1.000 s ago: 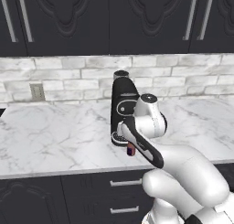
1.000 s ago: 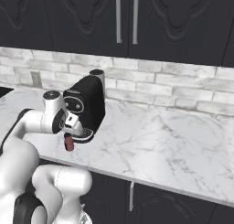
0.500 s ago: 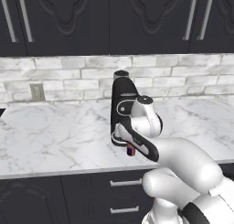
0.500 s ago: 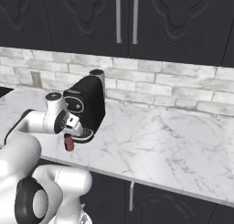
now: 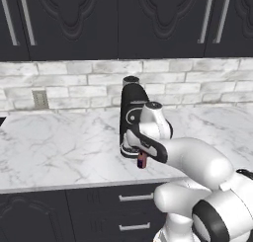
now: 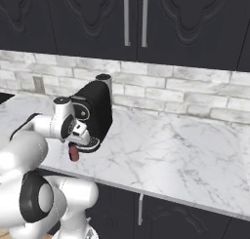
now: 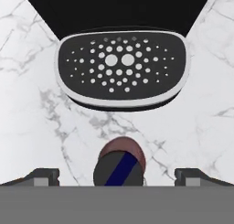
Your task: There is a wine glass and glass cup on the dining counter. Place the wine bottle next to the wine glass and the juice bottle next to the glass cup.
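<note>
Marble surface (image 5: pixel 54 152) is the biggest thing, white with grey veins, smooth and flat. On it stands a black coffee machine (image 6: pixel 97 111), shiny, with a round tray full of little holes. Right in front of that tray stands the juice bottle (image 7: pixel 119 166), small and round, dark red with a dark cap, standing straight up. It sits right under the fingers (image 7: pixel 116 175), between the two tips. They are wide open and hold nothing.

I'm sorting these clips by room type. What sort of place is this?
A kitchen, rendered. A white marble counter runs under dark cabinets with a pale brick backsplash, and a black coffee machine stands on it, a small dark red juice bottle before it.
</note>
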